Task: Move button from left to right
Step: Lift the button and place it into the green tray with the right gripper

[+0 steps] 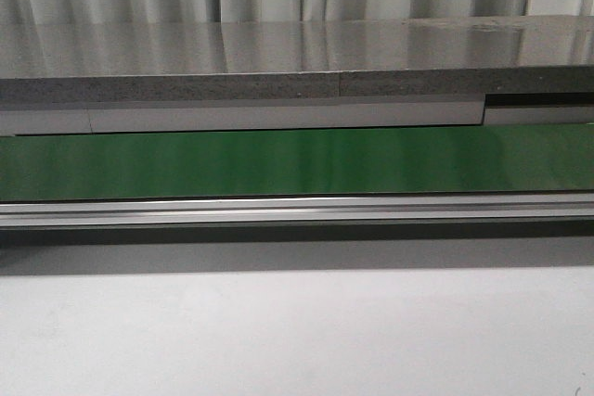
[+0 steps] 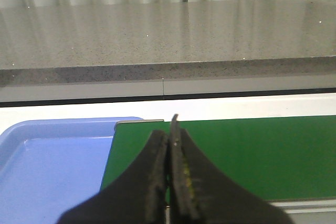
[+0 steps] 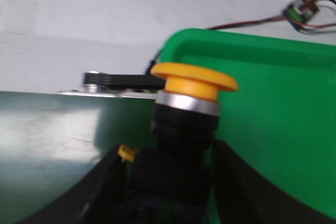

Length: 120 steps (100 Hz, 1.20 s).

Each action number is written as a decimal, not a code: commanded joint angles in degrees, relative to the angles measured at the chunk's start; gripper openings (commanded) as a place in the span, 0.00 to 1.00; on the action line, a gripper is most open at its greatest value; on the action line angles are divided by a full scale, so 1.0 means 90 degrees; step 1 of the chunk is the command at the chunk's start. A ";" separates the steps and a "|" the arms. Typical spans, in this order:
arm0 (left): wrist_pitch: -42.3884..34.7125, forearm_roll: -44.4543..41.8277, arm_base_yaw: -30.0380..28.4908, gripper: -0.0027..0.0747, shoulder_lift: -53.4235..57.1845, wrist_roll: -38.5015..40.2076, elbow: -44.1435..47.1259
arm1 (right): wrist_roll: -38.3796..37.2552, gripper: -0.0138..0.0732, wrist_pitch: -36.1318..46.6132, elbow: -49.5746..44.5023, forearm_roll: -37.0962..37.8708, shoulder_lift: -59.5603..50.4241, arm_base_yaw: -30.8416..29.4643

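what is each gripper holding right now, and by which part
The right gripper holds the button by its black body, with the yellow cap standing clear above the fingers. The left gripper is shut on nothing.

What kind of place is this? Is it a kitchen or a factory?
More like a small factory-style workbench. A green conveyor belt runs along a metal rail, a blue tray and a green tray sit at its ends, and the right gripper holds an industrial button.
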<state>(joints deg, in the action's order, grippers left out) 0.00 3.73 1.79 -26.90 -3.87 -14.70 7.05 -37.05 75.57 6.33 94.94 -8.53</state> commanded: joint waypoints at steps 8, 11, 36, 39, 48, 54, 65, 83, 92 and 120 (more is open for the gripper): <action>-0.0479 0.0047 0.0049 0.01 -0.0006 -0.0022 -0.0178 | 0.0056 0.36 0.0216 0.0228 0.0123 0.0050 -0.0751; -0.0479 0.0047 0.0049 0.01 -0.0006 -0.0022 -0.0178 | 0.0056 0.36 0.0188 0.0228 0.0123 0.0114 -0.0853; -0.0479 0.0047 0.0049 0.01 -0.0006 -0.0022 -0.0178 | 0.0056 0.36 -0.0004 0.0228 0.0117 0.0816 -0.1335; -0.0479 0.0047 0.0049 0.01 -0.0006 -0.0022 -0.0178 | 0.0056 0.36 -0.0036 0.0228 0.0117 0.0888 -0.1345; -0.0479 0.0047 0.0049 0.01 -0.0006 -0.0022 -0.0178 | 0.0056 0.36 -0.0117 0.0228 0.0068 0.1089 -0.1345; -0.0479 0.0047 0.0049 0.01 -0.0006 -0.0022 -0.0178 | 0.0056 0.36 -0.0107 0.0228 -0.0025 0.1173 -0.1345; -0.0479 0.0047 0.0049 0.01 -0.0006 -0.0022 -0.0178 | 0.0056 0.38 -0.0063 0.0228 -0.0074 0.1218 -0.1345; -0.0479 0.0047 0.0049 0.01 -0.0006 -0.0022 -0.0178 | 0.0051 0.52 -0.0023 0.0228 -0.0082 0.1244 -0.1345; -0.0479 0.0047 0.0049 0.01 -0.0006 -0.0022 -0.0178 | 0.0019 0.62 0.0012 0.0228 -0.0082 0.1246 -0.1345; -0.0479 0.0047 0.0049 0.01 -0.0006 -0.0022 -0.0178 | -0.0033 0.73 0.0086 0.0228 -0.0043 0.1224 -0.1345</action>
<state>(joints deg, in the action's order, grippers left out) 0.00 3.73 1.79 -26.90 -3.87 -14.70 6.95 -38.42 75.66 5.64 108.72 -20.42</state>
